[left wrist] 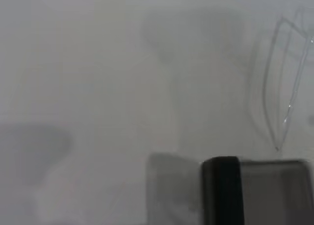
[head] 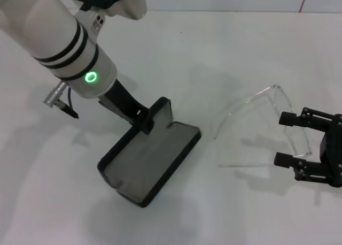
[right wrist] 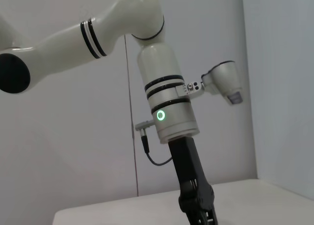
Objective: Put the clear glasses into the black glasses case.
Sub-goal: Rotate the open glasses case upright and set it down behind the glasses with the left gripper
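- My left gripper [head: 143,122] pinches the raised lid of the matte black hinged glasses case [head: 149,162], lying open on the white surface [head: 224,52]; a slip drops the lid.
- My right gripper [head: 293,139], jaws spread, hovers well above the transparent wraparound plastic glasses [head: 256,124] beside the case; closing here would not touch them.

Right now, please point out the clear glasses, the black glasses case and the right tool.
clear glasses [head: 255,110]: head view, on the curved lens.
black glasses case [head: 147,165]: head view, on the grey lining.
right tool [head: 286,138]: head view, between its fingertips.
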### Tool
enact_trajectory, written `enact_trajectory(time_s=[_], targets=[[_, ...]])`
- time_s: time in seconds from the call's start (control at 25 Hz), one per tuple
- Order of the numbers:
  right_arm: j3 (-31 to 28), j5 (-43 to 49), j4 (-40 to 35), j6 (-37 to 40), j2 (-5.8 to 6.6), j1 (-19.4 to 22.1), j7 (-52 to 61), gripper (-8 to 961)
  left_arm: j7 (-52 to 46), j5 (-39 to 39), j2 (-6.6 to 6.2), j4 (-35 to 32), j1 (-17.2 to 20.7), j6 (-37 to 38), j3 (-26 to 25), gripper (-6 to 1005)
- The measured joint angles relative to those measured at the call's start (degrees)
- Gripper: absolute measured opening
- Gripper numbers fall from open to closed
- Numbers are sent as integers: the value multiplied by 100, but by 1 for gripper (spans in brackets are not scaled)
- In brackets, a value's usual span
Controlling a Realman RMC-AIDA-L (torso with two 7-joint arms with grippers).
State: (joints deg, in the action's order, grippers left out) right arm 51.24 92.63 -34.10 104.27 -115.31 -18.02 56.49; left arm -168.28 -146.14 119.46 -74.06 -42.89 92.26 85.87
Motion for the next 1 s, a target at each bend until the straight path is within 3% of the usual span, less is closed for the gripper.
enact_trajectory(time_s=[0.16, 0.6, 1.0], targets=[[-6, -115, 58, -29, 8, 0, -79, 754, 217, -238, 9, -114, -45, 26, 28, 215], [-106, -296, 81, -40, 27, 0, -206, 754, 1194, -523, 16, -557, -63, -35, 35, 196], [-150, -440, 288, -15, 19, -14, -358, 754, 4052, -451, 40, -1328, 456, -727, 494, 196]])
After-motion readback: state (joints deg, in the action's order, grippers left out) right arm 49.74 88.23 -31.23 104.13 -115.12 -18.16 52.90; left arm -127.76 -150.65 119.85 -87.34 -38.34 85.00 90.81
